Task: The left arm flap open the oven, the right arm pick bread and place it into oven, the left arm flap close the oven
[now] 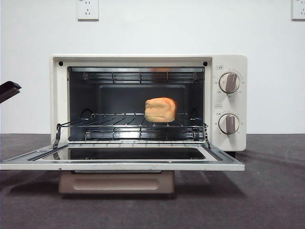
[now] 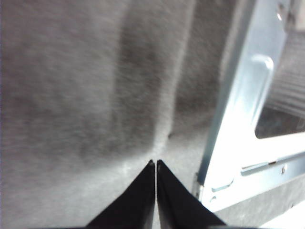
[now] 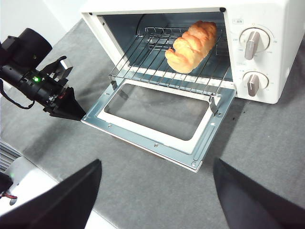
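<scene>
My left pincer [image 3: 78, 114], tips pressed together, sat just beside the corner of the cream-white toaster oven's lowered glass door [image 3: 157, 112]. The golden-orange bread loaf [image 1: 160, 109] lay on the wire rack [image 1: 119, 125]. Probably I needed to slide beneath the door's edge, then lift steadily. My right pincer [image 3: 157, 191] hung apart.

Dark grey felt table cover [image 1: 271, 191]. White wall [image 1: 190, 28] behind, two sockets: upper left [image 1: 87, 9], top-right corner [image 1: 298, 9].
</scene>
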Motion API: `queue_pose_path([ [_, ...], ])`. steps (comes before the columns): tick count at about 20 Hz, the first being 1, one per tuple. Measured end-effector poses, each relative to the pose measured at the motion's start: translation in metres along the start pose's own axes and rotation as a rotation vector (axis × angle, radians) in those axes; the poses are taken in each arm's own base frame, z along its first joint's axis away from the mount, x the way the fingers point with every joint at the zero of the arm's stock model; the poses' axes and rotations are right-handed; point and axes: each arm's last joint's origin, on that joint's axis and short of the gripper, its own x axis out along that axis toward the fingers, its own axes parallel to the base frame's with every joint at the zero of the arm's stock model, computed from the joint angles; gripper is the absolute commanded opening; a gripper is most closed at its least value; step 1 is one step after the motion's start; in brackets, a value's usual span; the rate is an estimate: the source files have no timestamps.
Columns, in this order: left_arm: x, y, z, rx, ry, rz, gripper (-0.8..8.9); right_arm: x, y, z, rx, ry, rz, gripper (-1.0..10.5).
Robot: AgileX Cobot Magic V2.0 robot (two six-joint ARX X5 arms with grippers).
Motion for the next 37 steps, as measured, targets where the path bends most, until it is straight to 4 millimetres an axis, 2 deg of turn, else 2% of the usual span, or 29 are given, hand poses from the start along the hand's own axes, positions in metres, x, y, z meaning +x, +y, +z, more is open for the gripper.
queue_pose_path([
  [4,0.004,-0.007,-0.002,0.033,0.026,-0.032,0.08,0.0,-0.001,0.0,-0.006,-0.01,-0.019,3.7],
  [14,0.006,-0.008,-0.005,0.038,0.054,-0.06,0.08,0.0,0.0,0.001,-0.006,-0.013,-0.018,3.7],
  [23,0.003,-0.007,-0.001,0.034,0.044,-0.214,0.08,0.0,0.0,0.002,-0.005,-0.026,-0.018,3.7],
  [29,-0.015,-0.011,0.01,0.038,-0.068,-0.4,0.08,0.0,0.0,0.002,-0.004,-0.03,-0.016,3.7],
  [37,-0.057,-0.046,0.044,0.14,-0.372,-0.583,0.08,0.0,0.0,0.002,-0.004,-0.028,-0.014,3.7],
])
